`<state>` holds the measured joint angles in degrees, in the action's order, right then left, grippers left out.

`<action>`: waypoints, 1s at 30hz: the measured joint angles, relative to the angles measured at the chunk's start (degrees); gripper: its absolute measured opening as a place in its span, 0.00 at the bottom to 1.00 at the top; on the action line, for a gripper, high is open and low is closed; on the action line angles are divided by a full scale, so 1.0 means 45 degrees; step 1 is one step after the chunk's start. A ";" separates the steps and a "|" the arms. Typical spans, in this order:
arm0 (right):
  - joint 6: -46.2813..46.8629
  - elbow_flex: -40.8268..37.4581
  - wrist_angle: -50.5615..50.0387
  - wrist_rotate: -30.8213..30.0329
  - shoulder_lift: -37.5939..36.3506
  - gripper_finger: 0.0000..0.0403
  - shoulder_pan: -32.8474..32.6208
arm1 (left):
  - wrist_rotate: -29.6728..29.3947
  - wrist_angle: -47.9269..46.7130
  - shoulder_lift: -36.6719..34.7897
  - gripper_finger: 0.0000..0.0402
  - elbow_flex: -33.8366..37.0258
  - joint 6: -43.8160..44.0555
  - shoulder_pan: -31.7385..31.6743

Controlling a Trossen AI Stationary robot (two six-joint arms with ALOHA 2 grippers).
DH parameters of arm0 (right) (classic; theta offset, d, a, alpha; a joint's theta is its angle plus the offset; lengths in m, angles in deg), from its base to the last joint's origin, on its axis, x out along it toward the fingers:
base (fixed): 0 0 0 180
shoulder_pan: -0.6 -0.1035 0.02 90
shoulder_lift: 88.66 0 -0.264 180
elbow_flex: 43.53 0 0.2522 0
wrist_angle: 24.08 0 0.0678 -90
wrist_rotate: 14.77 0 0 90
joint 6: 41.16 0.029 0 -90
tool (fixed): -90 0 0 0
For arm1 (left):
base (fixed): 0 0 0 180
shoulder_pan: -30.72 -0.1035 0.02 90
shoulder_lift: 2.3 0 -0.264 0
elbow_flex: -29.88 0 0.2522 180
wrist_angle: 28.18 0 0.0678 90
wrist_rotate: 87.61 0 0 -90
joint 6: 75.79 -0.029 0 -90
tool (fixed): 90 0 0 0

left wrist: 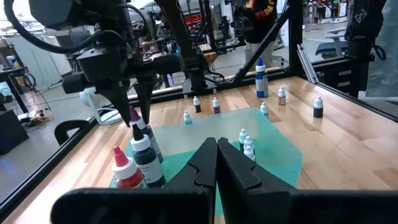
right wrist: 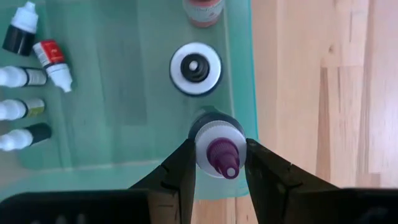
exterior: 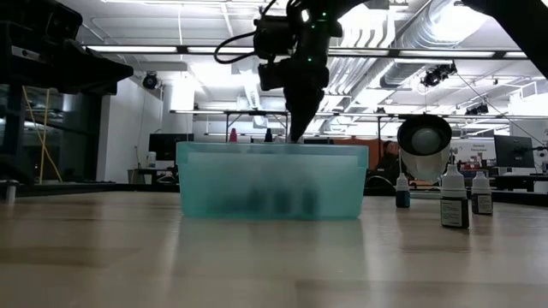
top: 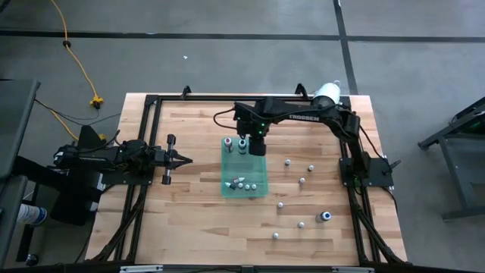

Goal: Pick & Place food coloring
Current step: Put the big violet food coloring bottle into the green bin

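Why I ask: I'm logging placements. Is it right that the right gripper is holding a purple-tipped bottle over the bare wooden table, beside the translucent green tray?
Not quite. The right gripper does hold the purple-tipped bottle, but over the inside of the translucent green tray, near its edge, not over bare wood. The right wrist view shows it.

Table (top: 197,220): pale wood planks, matt, visible grain. Tray (right wrist: 124,87): translucent green plastic, smooth, slightly frosted. Food coloring bottles (right wrist: 214,149): smooth plastic, glossy caps. Right gripper (right wrist: 217,171) fingers: matt black plastic. Frame rails (top: 144,136): black metal.
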<state>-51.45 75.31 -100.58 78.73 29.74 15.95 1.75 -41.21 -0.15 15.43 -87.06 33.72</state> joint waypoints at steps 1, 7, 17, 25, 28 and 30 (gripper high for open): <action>0.0002 0.0000 0.0083 0.0004 0.0025 0.27 0.0000 | 0.0003 0.0000 0.0000 0.00 0.0000 0.0000 -0.0003; 0.0099 0.0000 0.0298 -0.0044 0.0167 0.27 0.0029 | 0.0000 0.0000 0.0000 0.00 0.0000 -0.0001 0.0000; 0.0242 0.0000 0.0308 -0.0019 0.0184 0.32 0.0102 | -0.0001 -0.0001 0.0000 0.00 0.0000 0.0000 0.0001; 0.0288 -0.0634 0.0706 0.0323 0.0206 0.35 0.0170 | -0.0001 -0.0005 0.0000 0.00 0.0000 0.0000 -0.0002; 0.0288 -0.0867 0.1037 0.0265 0.0199 0.35 0.0167 | 0.0001 -0.0005 0.0000 0.00 0.0000 0.0000 0.0000; 0.0288 -0.0894 0.1077 0.0202 0.0105 0.35 0.0170 | 0.0002 -0.0005 0.0000 0.00 0.0000 0.0000 0.0001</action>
<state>-50.15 71.29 -95.73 79.64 30.22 16.72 1.76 -41.23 -0.15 15.43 -87.06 33.73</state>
